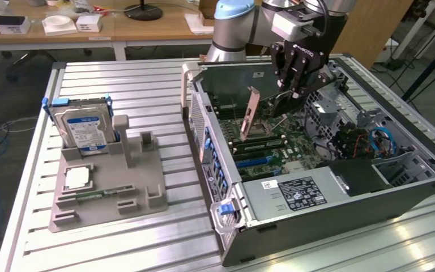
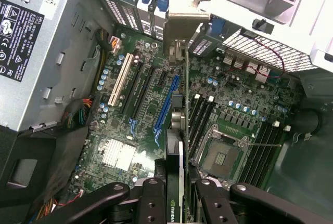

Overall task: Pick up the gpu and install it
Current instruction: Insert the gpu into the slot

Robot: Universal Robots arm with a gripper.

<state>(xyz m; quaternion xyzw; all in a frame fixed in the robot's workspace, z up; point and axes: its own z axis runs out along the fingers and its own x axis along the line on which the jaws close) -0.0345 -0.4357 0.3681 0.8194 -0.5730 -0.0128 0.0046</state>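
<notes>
A: Silver bracket end of the gpu [image 2: 178,121] points at the slotted back wall of the case [image 1: 201,116].
B: Yes; we see the gripper [image 2: 179,194] clamping its other end, edge-down above the motherboard [image 2: 148,128].

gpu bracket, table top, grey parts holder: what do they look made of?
gpu bracket: sheet metal, dull silver, thin with a bent tab.
Table top: likely aluminium, matte silver slotted profiles catching glare.
Grey parts holder: probably plastic, uniform matte grey, blocky moulded or printed shapes.
</notes>
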